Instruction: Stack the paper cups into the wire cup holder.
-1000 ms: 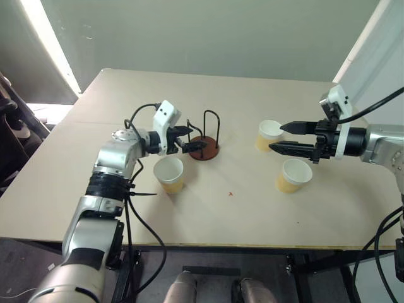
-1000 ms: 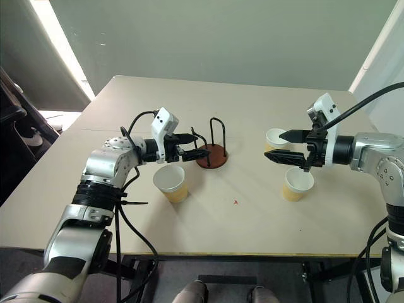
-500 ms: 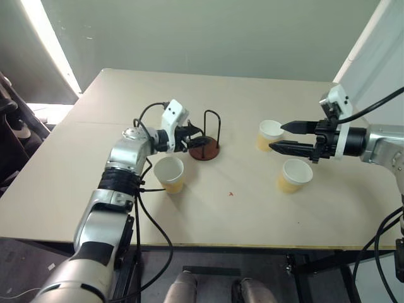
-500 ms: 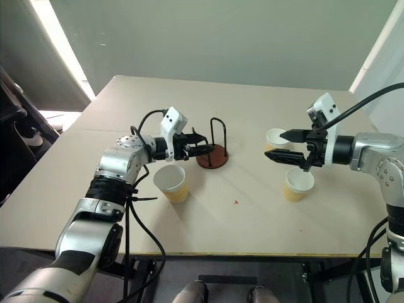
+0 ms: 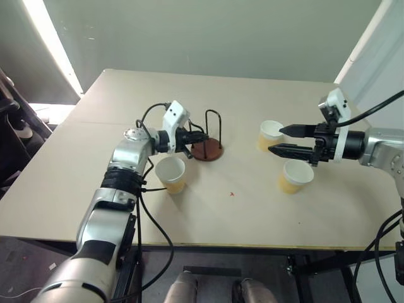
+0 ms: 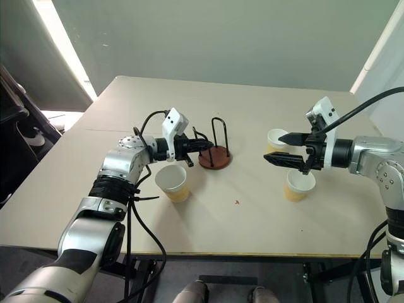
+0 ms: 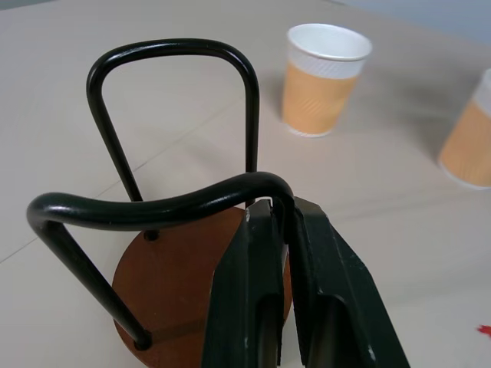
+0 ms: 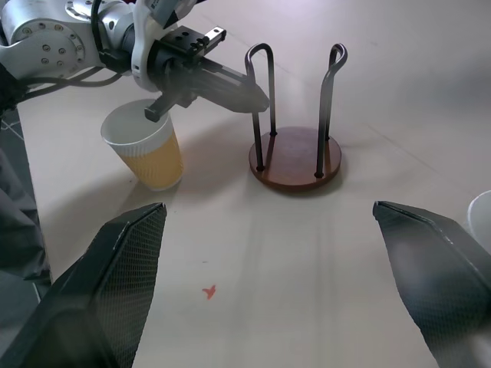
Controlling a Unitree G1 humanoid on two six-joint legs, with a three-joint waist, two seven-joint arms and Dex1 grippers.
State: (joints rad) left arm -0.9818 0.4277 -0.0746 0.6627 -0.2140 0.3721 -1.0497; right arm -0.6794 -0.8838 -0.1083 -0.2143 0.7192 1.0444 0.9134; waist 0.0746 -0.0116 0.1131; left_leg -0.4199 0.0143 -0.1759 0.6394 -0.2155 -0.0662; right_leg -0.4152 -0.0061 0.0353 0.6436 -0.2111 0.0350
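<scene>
Left claw pinching the wire loop of an empty holder, three cups waiting loose on the table

Nearest, one paper cup [image 5: 170, 174] is standing just below the left gripper [image 5: 192, 137], whose jaws are pressing shut on a black loop of the wire cup holder [image 5: 206, 149]; any pull or twist from here is likely tipping or dragging that light holder, or the forearm is knocking the cup beside it. The left arm is reaching forward, wrist angling inward, roughly level. Farther right, the right gripper [image 5: 285, 139] is hovering spread wide and gripping nothing, between the other two cups [image 5: 295, 175] and [image 5: 269, 134], pointing inward and risking a nudge to either
</scene>
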